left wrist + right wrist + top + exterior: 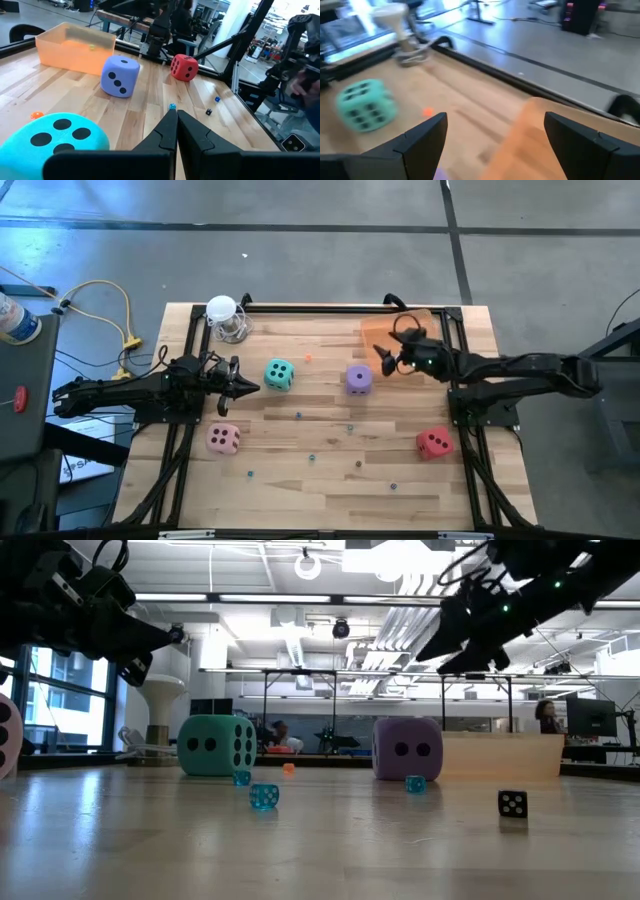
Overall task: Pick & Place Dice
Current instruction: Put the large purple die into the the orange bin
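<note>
The worktop (pixel 330 470) carries an orange bin (pixel 385 332) at its far right corner, the likely drop point, though the task names none. Four large dice lie apart: the teal die (pixel 279 375) left of centre, the purple die (pixel 359 379) near the middle, the pink die (pixel 223 439) at the near left, the red die (pixel 434 443) at the near right; none is in the bin or held. The right gripper (pixel 392 358) hangs above the worktop beside the bin's near edge, just right of the purple die, fingers spread wide and holding nothing. The left gripper (pixel 250 387) sits close to the teal die's left side, fingers pressed together, holding nothing. Judgement: the step in hand is the right arm's approach to the purple die. To do it well, the gripper should centre over the die, square its fingers to two flat opposite faces, descend fully before closing, and squeeze lightly, since the cube looks soft. Small dice scattered nearby could nudge the die. No brand, label or legible writing is visible; the dice bear pips only.
</note>
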Robot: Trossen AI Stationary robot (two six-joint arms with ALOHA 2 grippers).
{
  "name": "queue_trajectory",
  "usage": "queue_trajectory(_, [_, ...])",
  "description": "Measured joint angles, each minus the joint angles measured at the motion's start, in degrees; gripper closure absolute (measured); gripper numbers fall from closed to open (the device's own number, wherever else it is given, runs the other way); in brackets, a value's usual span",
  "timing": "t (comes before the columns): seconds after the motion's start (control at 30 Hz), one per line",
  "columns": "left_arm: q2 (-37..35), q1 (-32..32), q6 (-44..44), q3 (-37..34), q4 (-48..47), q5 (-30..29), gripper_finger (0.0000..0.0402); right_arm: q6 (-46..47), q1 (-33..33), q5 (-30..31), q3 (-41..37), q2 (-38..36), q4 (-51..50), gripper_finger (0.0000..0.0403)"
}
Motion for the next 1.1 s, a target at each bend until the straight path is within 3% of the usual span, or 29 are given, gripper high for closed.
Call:
queue_trajectory(0.17, [0.0, 0.0, -0.2, 0.0, 0.0, 0.0, 0.0399, 0.1, 5.4, -0.7, 0.0, 1.6, 3.8, 0.0078])
queue_trajectory(0.33, [0.0, 0.0, -0.5, 0.0, 0.0, -0.1, 0.0399, -5.7, 7.4, -9.8, 0.0, 2.9, 9.5, 0.0078])
queue_trajectory(0.5, [0.0, 0.0, -0.5, 0.0, 0.1, -0.2, 0.0399, -5.6, 7.5, -13.8, 0.0, 3.2, 12.1, 0.0074])
queue_trajectory(0.73, [0.0, 0.0, -0.4, 0.0, 0.8, -0.6, 0.0399, -4.6, 7.5, -19.1, 0.0, 3.2, 12.4, 0.0020])
queue_trajectory(0.97, [0.0, 0.0, 0.4, 0.0, 0.6, -0.6, 0.0399, -2.5, 6.9, -18.9, 0.0, 3.2, 12.4, 0.0012])
queue_trajectory(1.1, [0.0, 0.0, 0.4, 0.0, 0.6, -0.7, 0.0399, -2.5, 6.9, -13.1, 0.0, 3.2, 12.3, 0.0011])
